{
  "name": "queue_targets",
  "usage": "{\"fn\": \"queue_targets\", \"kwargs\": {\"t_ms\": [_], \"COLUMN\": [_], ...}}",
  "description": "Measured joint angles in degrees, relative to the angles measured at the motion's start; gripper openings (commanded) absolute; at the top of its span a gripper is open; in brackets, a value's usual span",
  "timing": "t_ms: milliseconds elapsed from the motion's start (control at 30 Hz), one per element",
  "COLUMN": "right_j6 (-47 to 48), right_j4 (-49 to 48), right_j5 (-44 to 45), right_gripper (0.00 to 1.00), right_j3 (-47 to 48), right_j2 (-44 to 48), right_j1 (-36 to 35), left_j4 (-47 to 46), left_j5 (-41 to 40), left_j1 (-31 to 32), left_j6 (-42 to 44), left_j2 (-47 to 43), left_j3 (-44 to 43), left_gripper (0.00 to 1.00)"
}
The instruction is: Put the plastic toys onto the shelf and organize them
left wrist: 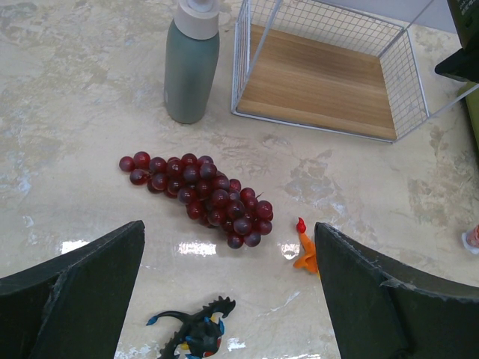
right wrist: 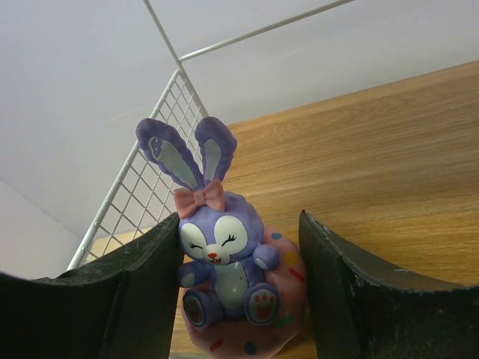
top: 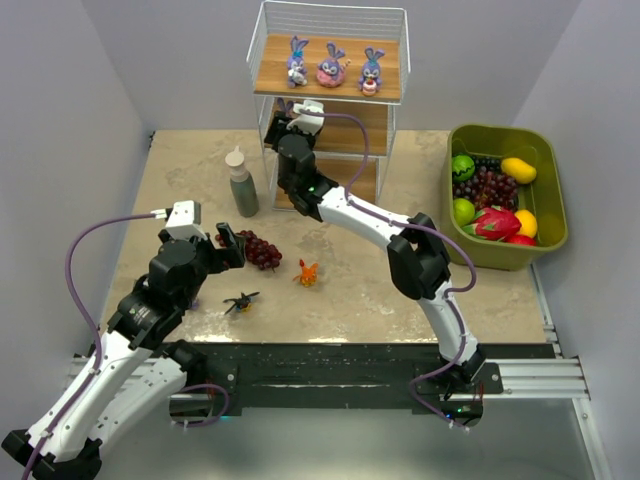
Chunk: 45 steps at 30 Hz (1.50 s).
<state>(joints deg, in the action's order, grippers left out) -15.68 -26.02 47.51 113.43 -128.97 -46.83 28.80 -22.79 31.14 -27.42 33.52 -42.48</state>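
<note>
The shelf (top: pixel 390 60) stands at the back centre, with three purple bunnies (top: pixel 331 66) in a row on its top board. My right gripper (top: pixel 292 112) reaches into the middle tier. In the right wrist view it (right wrist: pixel 239 292) is shut on a purple bunny with a pink ring (right wrist: pixel 224 254), which rests on the wooden board (right wrist: pixel 374 164) near the wire side. My left gripper (top: pixel 232 247) is open and empty above the table. The black toy dragon lies between its fingers, and the orange creature (left wrist: pixel 305 250) lies beside its right finger. Both also show in the top view: the dragon (top: pixel 241 301) and the orange creature (top: pixel 308 272).
A dark red grape bunch (top: pixel 262 250) lies just ahead of the left gripper. A grey-green bottle (top: pixel 241 183) stands left of the shelf. An olive-green fruit bin (top: pixel 555 200) sits at the right. A small pink and white object (left wrist: pixel 471 239) shows at the left wrist view's right edge.
</note>
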Motion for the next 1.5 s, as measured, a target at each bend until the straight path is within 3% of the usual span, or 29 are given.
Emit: {"fn": "queue_targets", "kwargs": {"t_ms": [267,800,1500], "right_j6": [0.8,2.3,3.5], "right_j4": [1.3,0.2,-5.6], "right_j5": [1.0,1.0,-1.0], "right_gripper": [0.66,0.73,0.77], "right_j3": [1.4,1.7,-11.6], "right_j2": [-0.6,-1.0,9.8], "right_j1": [0.0,0.0,0.0], "left_j4": [0.0,0.0,0.1], "left_j5": [0.0,0.0,-0.1], "left_j1": [0.0,0.0,0.0], "left_j6": [0.0,0.0,0.0], "left_j2": [0.0,0.0,-0.2], "left_j3": [0.1,0.1,0.1], "left_gripper": [1.0,0.99,1.0]}}
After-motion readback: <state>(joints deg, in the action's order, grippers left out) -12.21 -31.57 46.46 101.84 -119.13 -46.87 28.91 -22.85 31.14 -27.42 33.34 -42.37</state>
